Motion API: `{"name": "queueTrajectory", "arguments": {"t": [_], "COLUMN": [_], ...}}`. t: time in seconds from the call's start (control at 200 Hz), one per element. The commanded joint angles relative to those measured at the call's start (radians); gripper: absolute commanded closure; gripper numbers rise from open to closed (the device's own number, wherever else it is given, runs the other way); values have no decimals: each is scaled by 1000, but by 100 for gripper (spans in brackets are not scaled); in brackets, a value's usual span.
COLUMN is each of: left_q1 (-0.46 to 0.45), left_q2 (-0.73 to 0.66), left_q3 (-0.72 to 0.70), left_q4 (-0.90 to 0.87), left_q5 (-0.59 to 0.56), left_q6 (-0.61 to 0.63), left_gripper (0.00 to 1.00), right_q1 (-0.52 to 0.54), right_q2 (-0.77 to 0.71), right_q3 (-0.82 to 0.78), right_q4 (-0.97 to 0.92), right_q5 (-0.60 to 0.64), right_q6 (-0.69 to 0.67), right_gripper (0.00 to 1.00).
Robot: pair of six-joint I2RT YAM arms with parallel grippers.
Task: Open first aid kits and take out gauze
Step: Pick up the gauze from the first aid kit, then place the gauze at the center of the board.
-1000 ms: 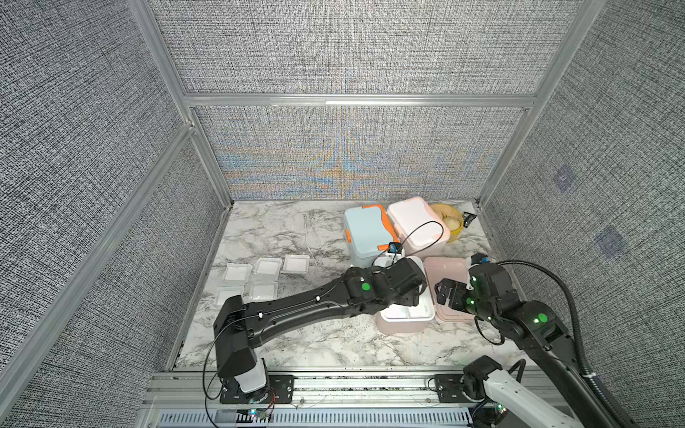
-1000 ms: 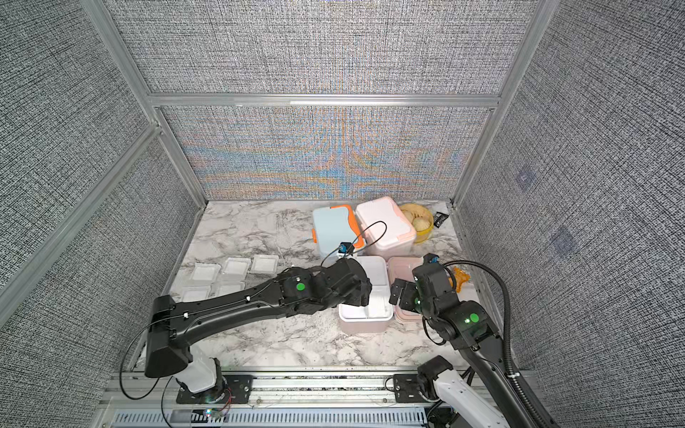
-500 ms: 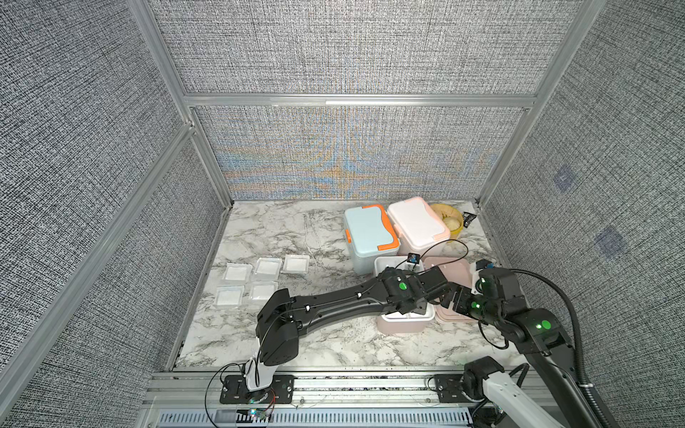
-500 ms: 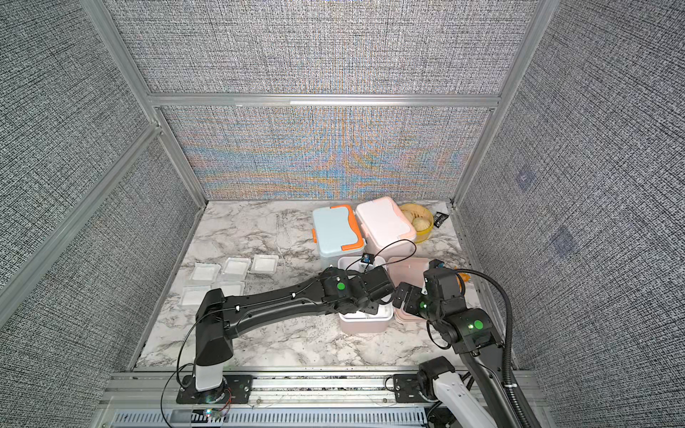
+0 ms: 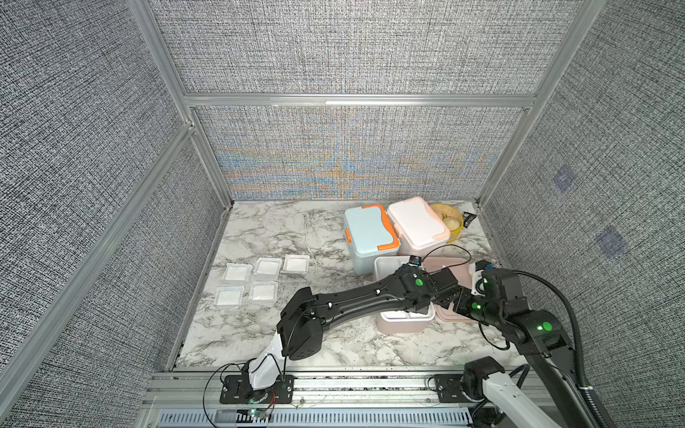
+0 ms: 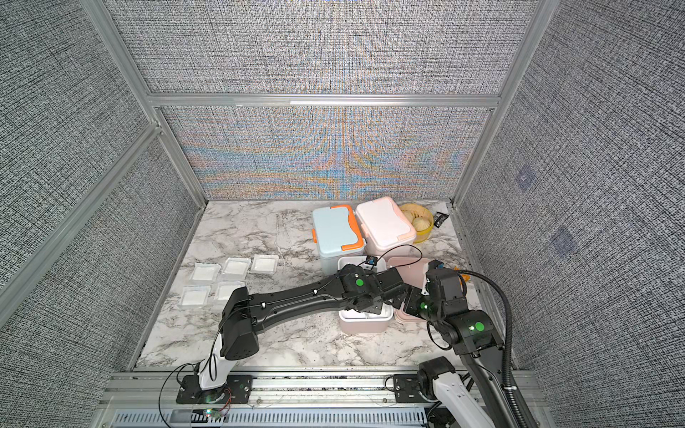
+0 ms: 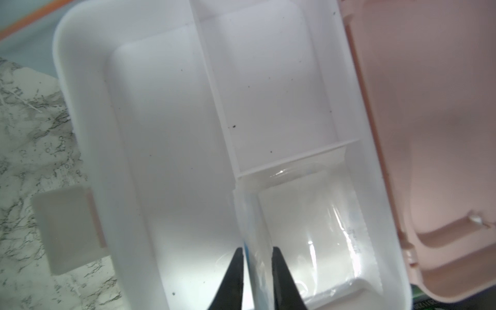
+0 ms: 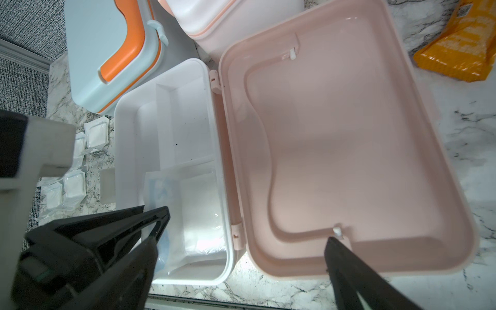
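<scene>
Narrowing from wide to a pinch, the left tool point(image 7: 257, 251) is closing on the gauze point(image 7: 308, 236) by its wrapper edge inside the open pink kit point(image 5: 404, 327). Lifting it out looks next; the right tool point(image 8: 247, 225) hangs wide open, empty.

Open pink kit point(image 8: 349, 134), wrapped gauze point(image 8: 198, 204) inside, blue kit point(image 8: 107, 40) beside

Black left arm point(image 5: 352, 300) and right arm point(image 5: 533, 333) (green lights point(image 5: 419, 282)), white bases point(image 5: 265, 365)
</scene>
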Motion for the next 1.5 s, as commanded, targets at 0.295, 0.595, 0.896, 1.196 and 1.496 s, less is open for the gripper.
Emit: {"name": "queueTrajectory", "arguments": {"t": [0.295, 0.595, 0.896, 1.196, 1.496], "left_q1": [8, 53, 139, 280, 437], "left_q2": [-79, -282, -594, -842, -939], "left_q3": [4, -166, -548, -872, -1111], "left_q4": [-28, 67, 288, 335, 314], "left_q5": [-18, -60, -192, -303, -374], "left_q6": [-12, -60, -155, -411, -726], "left_gripper": [100, 100, 100, 100, 100], "right_q1": [-1, 0, 57, 358, 551], "right_q2": [6, -18, 11, 167, 347], "right_q3": [14, 23, -14, 53, 131], "right_q4": [17, 77, 291, 350, 366], "right_q5": [-24, -200, -477, -313, -185], "right_q6": [-5, -106, -81, -103, -126], "right_gripper": [1, 1, 1, 1, 1]}}
